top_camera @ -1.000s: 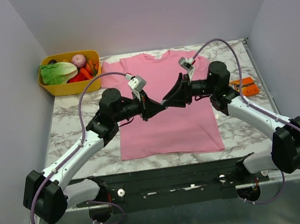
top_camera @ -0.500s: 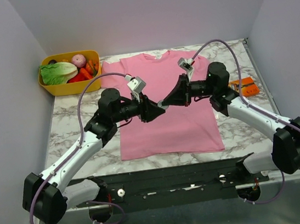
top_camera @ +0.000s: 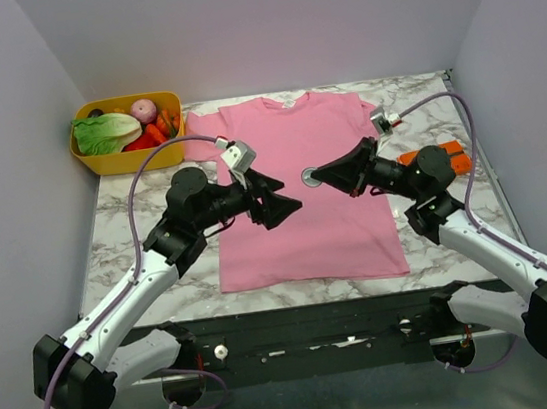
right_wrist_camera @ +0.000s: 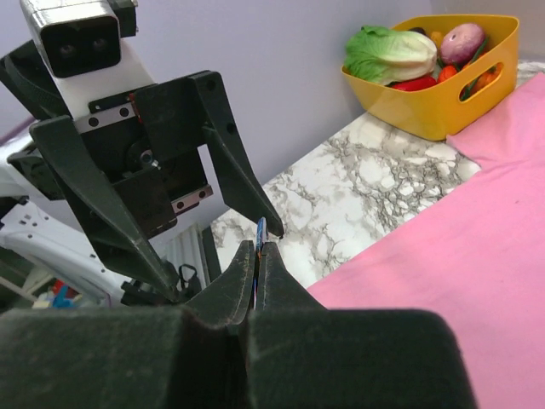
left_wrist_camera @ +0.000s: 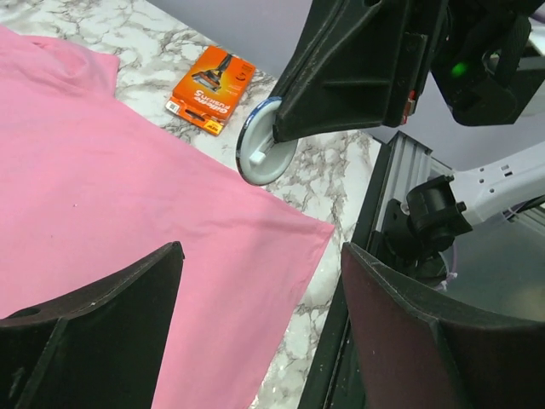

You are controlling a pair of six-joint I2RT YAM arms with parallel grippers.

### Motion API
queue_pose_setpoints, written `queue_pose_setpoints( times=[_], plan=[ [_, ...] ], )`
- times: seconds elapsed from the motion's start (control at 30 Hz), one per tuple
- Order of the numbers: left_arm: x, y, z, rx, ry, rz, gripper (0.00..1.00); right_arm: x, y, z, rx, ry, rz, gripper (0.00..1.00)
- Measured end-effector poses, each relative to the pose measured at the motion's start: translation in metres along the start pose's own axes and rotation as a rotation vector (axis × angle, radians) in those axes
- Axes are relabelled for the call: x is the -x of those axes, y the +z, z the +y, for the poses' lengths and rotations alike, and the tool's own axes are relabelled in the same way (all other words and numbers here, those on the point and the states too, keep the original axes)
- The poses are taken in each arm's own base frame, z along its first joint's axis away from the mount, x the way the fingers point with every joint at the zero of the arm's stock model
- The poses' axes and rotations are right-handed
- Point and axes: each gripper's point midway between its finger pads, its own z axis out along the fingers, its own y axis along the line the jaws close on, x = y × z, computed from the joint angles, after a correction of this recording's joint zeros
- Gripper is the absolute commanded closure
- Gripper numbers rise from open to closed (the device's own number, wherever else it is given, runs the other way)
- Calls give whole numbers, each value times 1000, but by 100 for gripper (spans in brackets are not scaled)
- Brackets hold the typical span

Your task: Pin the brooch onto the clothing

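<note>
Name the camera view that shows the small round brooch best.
Left wrist: the small round brooch faces the lens, clamped by the right gripper. Top view shows a tiny grey disc above the pink cotton T-shirt; right wrist view shows just its thin edge.

The top view looks down from above and behind the arm bases, far enough to take in the whole counter (top_camera: 419, 84) and the T-shirt (top_camera: 307, 230); the left wrist view sits low and close, facing past the left jaws across the T-shirt toward the right jaws and an orange packet (left_wrist_camera: 210, 89); the right wrist view faces back along the right jaws at the left jaws, a yellow basket (right_wrist_camera: 443, 85) behind; all three share the T-shirt.
</note>
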Motion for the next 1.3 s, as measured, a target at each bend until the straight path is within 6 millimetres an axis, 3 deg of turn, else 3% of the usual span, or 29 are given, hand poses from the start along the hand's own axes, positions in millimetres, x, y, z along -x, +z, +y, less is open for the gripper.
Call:
queue_pose_setpoints(
  times=[0.23, 0.43, 0.67, 0.83, 1.0, 1.3],
  plan=[
    [7, 9, 2, -14, -25, -35, 22, 4, -4, 5, 17, 101, -89, 100],
    [16, 18, -4, -70, -43, -77, 27, 18, -4, 18, 72, 114, -144, 99],
    [21, 26, -9, -126, -81, -98, 33, 20, -3, 23, 104, 122, -145, 100],
    [30, 26, -15, -159, -80, -133, 46, 18, -3, 24, 112, 127, -137, 100],
    [25, 32, -12, -169, -106, -116, 57, 18, -3, 25, 118, 129, -136, 100],
    [23, 34, -12, -179, -122, -112, 56, 18, -3, 26, 122, 133, -134, 99]
  ],
)
